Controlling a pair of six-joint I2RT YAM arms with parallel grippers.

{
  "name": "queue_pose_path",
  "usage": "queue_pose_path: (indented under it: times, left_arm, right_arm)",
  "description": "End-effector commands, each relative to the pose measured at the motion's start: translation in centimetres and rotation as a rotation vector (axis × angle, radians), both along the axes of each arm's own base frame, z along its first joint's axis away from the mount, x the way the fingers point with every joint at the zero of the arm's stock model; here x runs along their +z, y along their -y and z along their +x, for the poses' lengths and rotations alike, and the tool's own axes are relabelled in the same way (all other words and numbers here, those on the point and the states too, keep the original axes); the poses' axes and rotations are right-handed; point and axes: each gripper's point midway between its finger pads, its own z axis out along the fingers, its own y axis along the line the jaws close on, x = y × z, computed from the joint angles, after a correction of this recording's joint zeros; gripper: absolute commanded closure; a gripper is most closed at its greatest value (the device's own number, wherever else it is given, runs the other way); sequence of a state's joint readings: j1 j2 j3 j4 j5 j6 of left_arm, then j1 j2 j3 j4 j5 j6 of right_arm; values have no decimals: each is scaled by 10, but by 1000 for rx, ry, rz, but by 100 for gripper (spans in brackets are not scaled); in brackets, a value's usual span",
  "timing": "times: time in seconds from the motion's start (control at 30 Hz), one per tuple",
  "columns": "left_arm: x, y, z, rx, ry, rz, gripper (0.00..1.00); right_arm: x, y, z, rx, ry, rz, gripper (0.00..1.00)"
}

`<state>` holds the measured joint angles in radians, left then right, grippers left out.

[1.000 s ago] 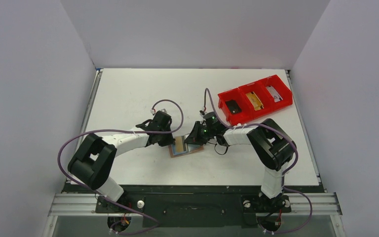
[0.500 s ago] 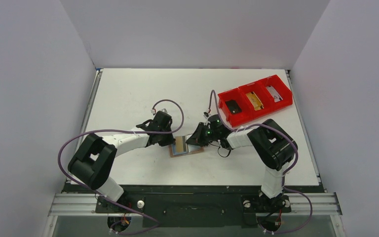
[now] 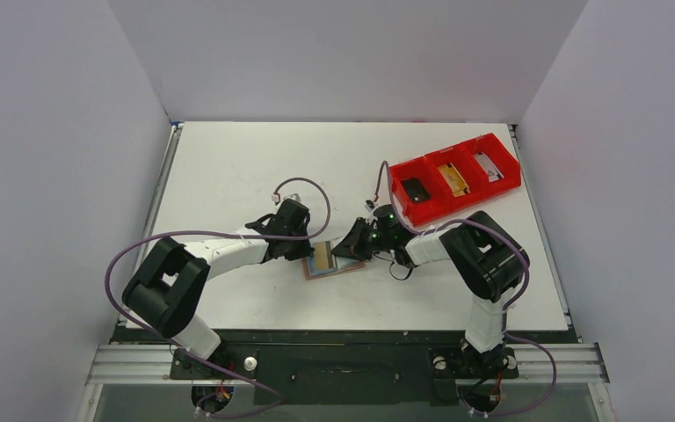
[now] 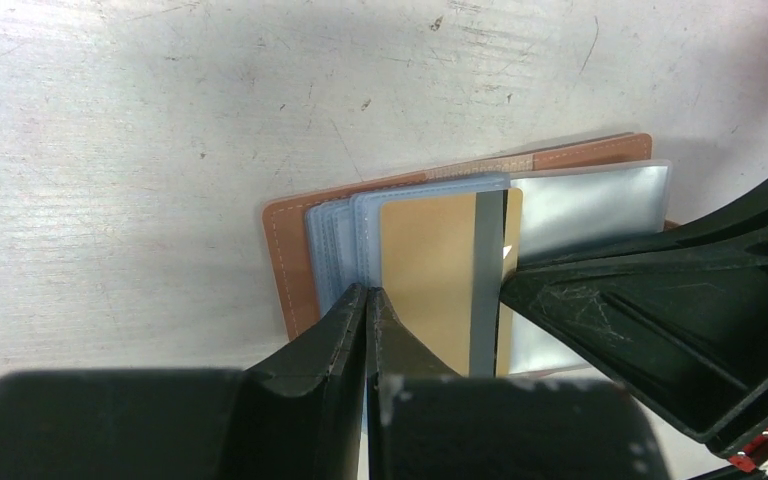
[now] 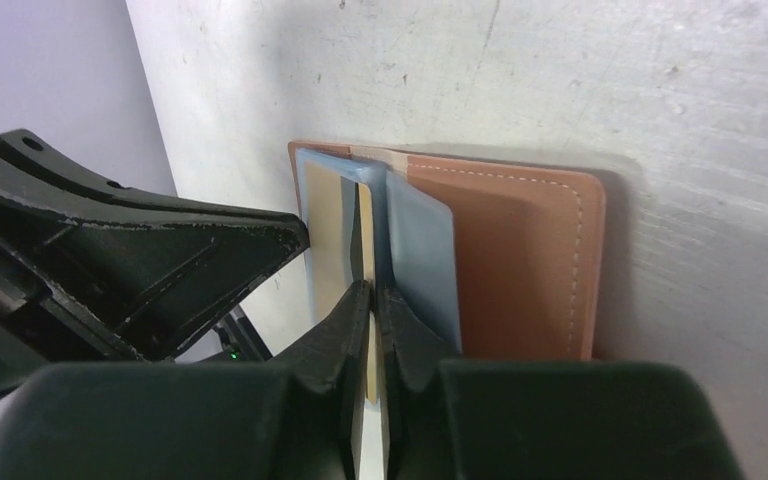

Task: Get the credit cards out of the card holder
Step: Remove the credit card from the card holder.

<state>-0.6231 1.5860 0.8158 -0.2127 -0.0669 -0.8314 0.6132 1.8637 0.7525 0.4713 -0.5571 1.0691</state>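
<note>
The tan card holder (image 3: 349,267) lies open on the table between both grippers, its brown cover (image 4: 290,260) under pale blue sleeves (image 4: 335,240). A gold credit card (image 4: 425,270) with a grey stripe sits in the top sleeve, its right edge poking out. My left gripper (image 4: 367,292) is shut, with its tips pressed on the sleeves at the holder's left side. From the other side, my right gripper (image 5: 372,290) pinches the gold card's edge (image 5: 367,240) between nearly touching jaws. The holder's brown right flap (image 5: 520,260) lies flat beside it.
A red three-compartment tray (image 3: 422,209) stands at the back right and holds a dark item (image 3: 416,189), a gold card (image 3: 453,178) and a white card (image 3: 489,167). White walls enclose the table. Both arms' cables loop above the holder.
My right gripper has shifted slightly to the right along the holder. The left gripper has stayed shut on the sleeves, almost still.
</note>
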Motion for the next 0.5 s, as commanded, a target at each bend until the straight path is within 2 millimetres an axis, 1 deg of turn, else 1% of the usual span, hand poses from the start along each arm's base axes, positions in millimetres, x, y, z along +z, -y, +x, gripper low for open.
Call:
queue_pose_path:
  times: [0.0, 0.2, 0.33, 0.47]
  left_arm:
    - [-35, -13, -32, -24, -126, 102, 100]
    - [-37, -20, -32, -16, -131, 127, 100]
    - [-37, -27, -30, -15, -128, 144, 100]
    - [-39, -28, -30, -19, -134, 149, 100]
  right_arm:
    - [15, -10, 8, 1, 47, 86, 99]
    - [14, -6, 8, -11, 45, 92, 100]
    - [13, 4, 10, -32, 54, 73, 100]
    - [10, 11, 9, -33, 62, 47, 100]
